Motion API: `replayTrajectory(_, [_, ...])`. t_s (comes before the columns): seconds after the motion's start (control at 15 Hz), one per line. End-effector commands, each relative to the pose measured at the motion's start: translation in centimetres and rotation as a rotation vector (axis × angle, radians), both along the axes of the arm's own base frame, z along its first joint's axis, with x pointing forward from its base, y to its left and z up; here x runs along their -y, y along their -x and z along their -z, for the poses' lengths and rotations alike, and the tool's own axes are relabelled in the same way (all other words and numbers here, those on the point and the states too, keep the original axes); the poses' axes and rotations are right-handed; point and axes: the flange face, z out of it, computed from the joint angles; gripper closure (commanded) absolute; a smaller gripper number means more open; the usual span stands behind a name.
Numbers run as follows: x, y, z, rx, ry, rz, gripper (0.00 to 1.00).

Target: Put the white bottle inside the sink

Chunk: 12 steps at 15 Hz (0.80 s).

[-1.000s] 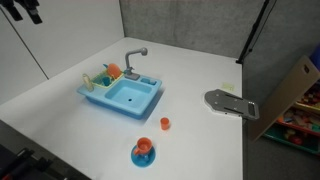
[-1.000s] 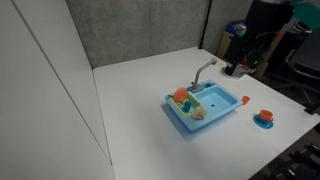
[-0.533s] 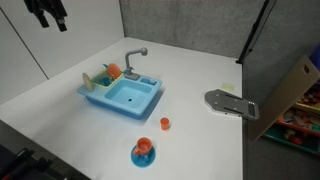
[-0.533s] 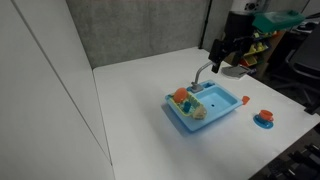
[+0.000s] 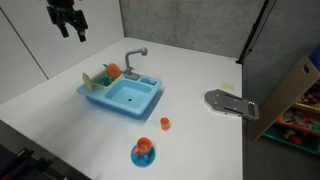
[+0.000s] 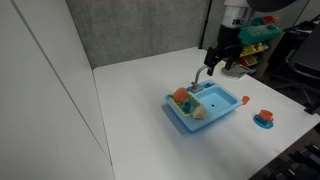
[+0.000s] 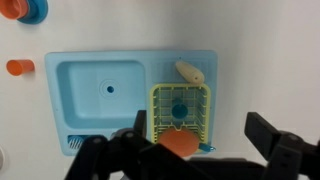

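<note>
Fingers (image 7: 275,140) of the gripper (image 7: 197,130) stand spread wide along the bottom of the wrist view, dark and blurred, with nothing between them and touching nothing. Their bases are cut off by the frame edge. One of them covers the near corner of the sink (image 7: 130,57), so the faucet's foot is hidden there. The gripper's body hides part of the orange round toy (image 7: 180,143) at the near end of the yellow dish rack (image 7: 205,115). Just past the rack's far end, the white bottle (image 7: 189,72) lies slanted in the narrower side compartment, outside the basin. In both exterior views the bottle is plainly seen as a pale object by the dish rack. Since half a second ago the gripper (image 5: 68,20) has come in from the upper corner toward the sink (image 5: 120,108), yet it hangs high and well apart from it. In an exterior view it (image 6: 222,55) sits in front of the faucet (image 6: 203,70) and is hard to separate from the dark clutter beyond. Sink and toys lie as before. Farther off in the wrist view are the small orange cup (image 7: 18,67) and the blue saucer (image 7: 22,10), the latter cut by the top edge.
</note>
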Motion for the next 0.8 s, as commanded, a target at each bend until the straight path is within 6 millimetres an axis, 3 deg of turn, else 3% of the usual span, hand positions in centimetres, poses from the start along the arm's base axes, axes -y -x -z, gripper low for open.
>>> replayTrajectory(0.0, [0.2,-1.4,1.3,0.013,-0.005,0.001,0.00])
replayTrajectory(0.47, [0.0,-0.6,2.2,-0.003,0.001,-0.025,0.00])
replayTrajectory(0.73, [-0.8,-0.3,4.1,-0.019,0.017,-0.128,0.00])
